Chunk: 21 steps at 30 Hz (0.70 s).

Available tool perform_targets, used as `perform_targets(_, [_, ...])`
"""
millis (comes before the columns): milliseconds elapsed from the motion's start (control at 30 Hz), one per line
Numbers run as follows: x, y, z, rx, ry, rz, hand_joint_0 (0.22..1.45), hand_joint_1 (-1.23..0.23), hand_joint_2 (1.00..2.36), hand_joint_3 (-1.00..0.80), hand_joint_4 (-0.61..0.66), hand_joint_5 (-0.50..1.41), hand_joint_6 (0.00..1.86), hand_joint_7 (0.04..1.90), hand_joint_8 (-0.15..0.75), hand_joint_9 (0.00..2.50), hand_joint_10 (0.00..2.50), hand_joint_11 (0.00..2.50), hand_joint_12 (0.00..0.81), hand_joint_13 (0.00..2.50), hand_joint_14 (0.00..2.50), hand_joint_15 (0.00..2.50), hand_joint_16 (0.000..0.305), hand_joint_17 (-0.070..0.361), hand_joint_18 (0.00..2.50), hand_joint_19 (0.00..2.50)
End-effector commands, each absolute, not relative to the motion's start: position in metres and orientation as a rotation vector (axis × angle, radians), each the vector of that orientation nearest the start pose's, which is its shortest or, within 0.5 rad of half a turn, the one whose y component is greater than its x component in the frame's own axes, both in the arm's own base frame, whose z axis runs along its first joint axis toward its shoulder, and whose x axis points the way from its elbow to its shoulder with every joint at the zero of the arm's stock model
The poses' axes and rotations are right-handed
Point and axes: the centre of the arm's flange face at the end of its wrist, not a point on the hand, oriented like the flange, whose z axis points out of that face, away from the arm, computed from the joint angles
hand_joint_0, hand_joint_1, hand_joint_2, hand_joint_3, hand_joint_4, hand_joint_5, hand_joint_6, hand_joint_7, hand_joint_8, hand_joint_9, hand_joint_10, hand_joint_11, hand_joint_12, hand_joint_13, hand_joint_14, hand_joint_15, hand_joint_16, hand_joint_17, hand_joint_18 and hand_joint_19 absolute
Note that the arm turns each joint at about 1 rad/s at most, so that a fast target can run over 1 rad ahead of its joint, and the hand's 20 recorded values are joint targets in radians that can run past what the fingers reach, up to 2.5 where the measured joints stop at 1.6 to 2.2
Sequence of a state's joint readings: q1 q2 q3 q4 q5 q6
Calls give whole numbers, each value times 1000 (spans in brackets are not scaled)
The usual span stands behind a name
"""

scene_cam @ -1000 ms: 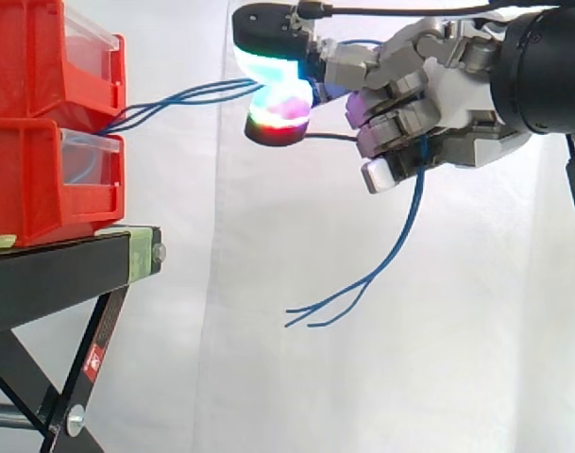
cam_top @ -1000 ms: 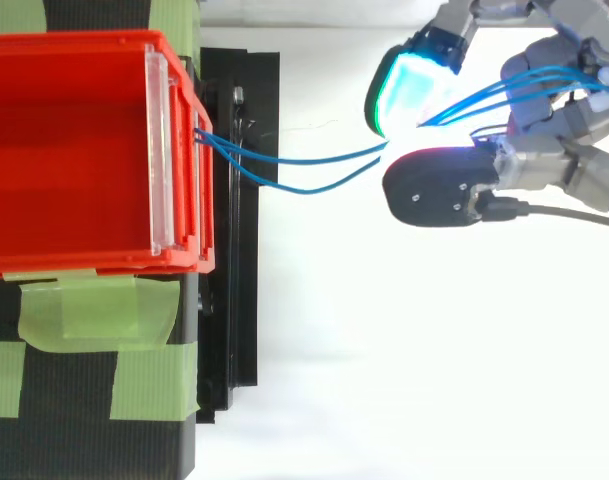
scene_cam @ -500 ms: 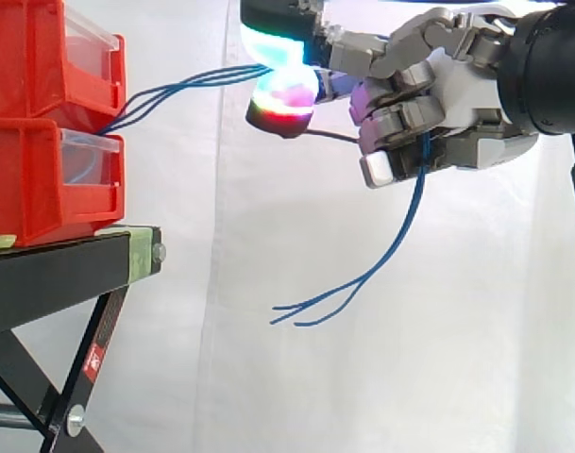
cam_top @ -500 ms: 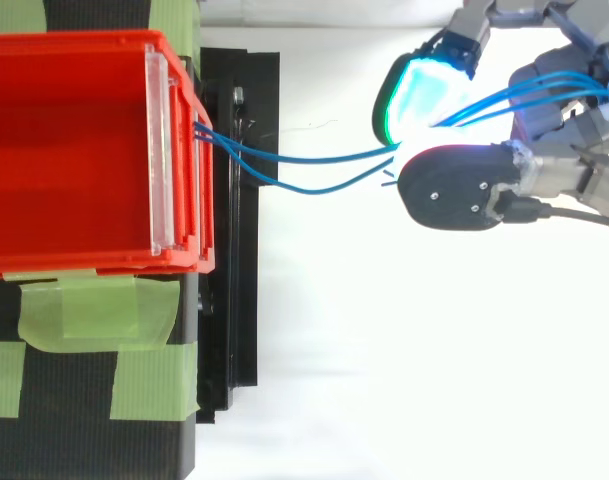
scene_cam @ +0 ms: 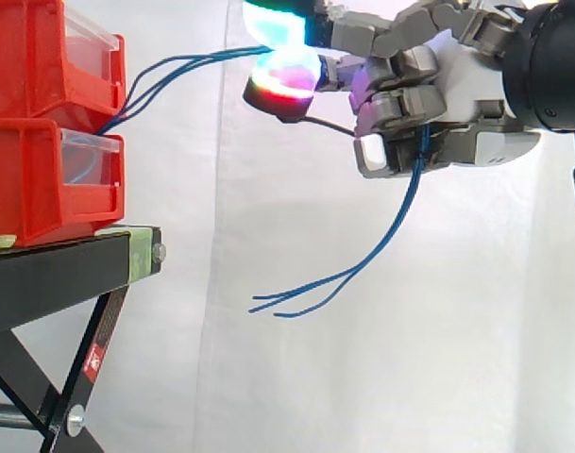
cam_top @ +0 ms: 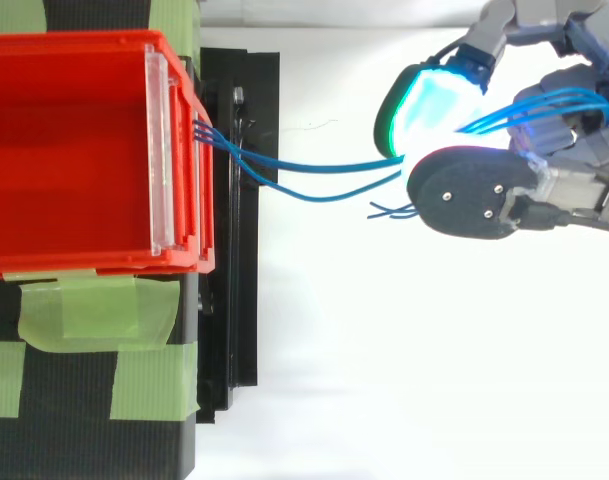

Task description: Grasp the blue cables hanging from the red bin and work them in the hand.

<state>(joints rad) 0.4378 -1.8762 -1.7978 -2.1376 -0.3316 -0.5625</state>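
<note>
Pinching the blue cables (scene_cam: 211, 57) at two o'clock of the red bin (scene_cam: 23, 75), the hand (scene_cam: 457, 85) works them; next calls for gentle regripping

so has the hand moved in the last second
Yes. In the side view the hand has risen against the red bins; in the top view it has drawn slightly away from them, pinching the blue cables.

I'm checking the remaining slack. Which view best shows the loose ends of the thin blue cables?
The side view: the thin blue cables hang from the hand and fan out at their ends. From the top, short tips poke out beside a fingertip.
</note>
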Motion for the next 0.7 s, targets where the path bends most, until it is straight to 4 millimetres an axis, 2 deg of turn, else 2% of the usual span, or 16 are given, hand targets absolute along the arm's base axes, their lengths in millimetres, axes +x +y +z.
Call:
perform_targets(0, [585,24,294,1319,592,510,936,-593,1011,-767,202,-173,1080,957,580,1706,2500,2500,706,2097,2500,2148,210,158,2500,766])
perform_targets(200, [585,24,293,1319,594,510,828,-525,1000,-1000,230,-121,936,1009,580,1706,2500,2500,706,2097,2500,2148,210,158,2500,766])
perform_targets(433, [584,24,293,1316,605,502,772,-466,1000,-1000,253,-84,767,1082,580,1706,2500,2500,706,2097,2500,2148,210,158,2500,766])
perform_targets(500, [584,23,292,1317,605,502,789,-465,1000,-1000,245,-76,732,1091,580,1706,2500,2500,706,2097,2500,2148,210,158,2500,766])
perform_targets(667, [584,23,293,1315,608,498,856,-498,1008,-830,233,-61,661,1115,580,1706,2500,2500,706,2097,2500,2148,210,158,2500,766])
